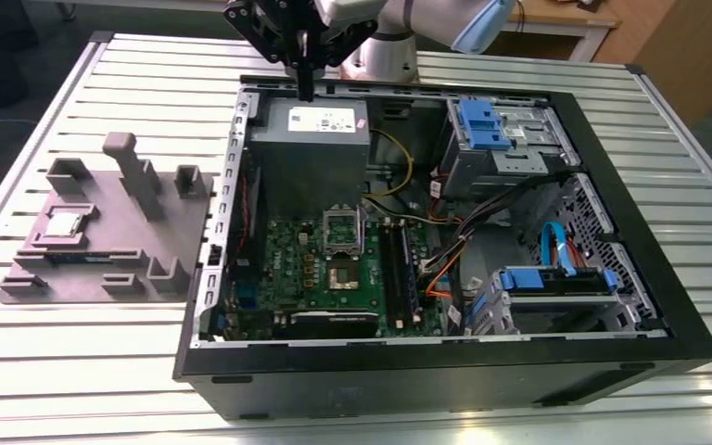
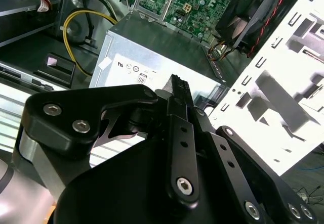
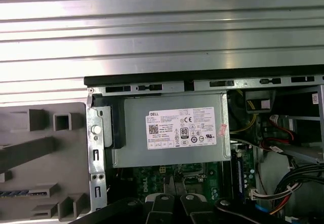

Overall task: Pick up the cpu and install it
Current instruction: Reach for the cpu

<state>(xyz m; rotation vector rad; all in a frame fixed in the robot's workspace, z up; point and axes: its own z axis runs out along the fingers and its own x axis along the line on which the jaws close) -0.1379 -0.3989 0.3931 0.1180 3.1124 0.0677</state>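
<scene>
My black gripper (image 1: 304, 90) hangs over the rim of the open black computer case (image 1: 455, 375). Its fingers are squeezed together and hold nothing. The small shiny square cpu (image 1: 66, 222) lies in the grey plastic tray (image 1: 185, 236) beside that case.

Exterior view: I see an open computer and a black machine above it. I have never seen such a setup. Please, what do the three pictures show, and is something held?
The machine is a robot arm with jaws at its end. The exterior view comes from a camera off the arm. Both wrist views come from cameras that ride on the arm.

On the slatted table lie an open computer case and a grey tray. The jaws hang over the grey power supply inside the case. They are shut, with nothing between them.

The cpu, a small silver square, lies on the tray, on the exterior view's left. The socket sits on the green board in the case.
</scene>
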